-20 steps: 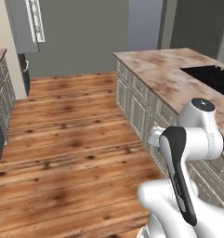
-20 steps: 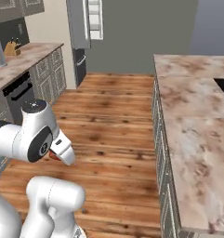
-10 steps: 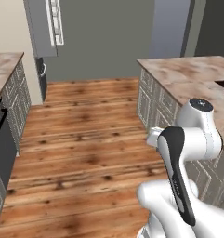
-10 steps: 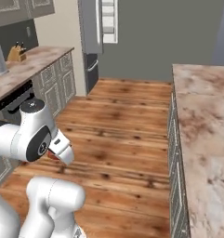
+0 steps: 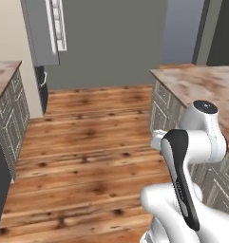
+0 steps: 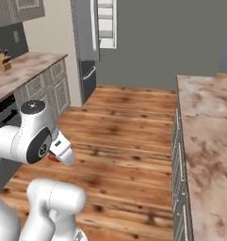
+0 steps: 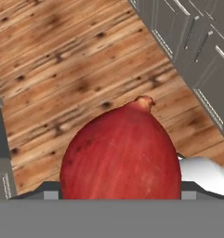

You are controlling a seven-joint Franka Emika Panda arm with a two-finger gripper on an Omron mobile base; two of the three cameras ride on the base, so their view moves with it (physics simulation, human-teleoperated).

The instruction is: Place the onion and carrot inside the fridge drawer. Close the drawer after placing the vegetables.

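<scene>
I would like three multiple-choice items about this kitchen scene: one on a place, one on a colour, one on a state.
1. Where is the round red onion?
A. on the marble counter
B. in the two-finger gripper
C. on the wooden floor

2. What colour is the plank floor?
A. warm brown
B. white
C. black

3. What is the state of the grey fridge door with white shelf bins?
A. shut
B. taken off
C. standing open

Answers:
1 B, the hand view shows the onion right at the gripper, above the floor.
2 A, brown wood grain shows in the base views.
3 C, its white bins face the room.
</scene>
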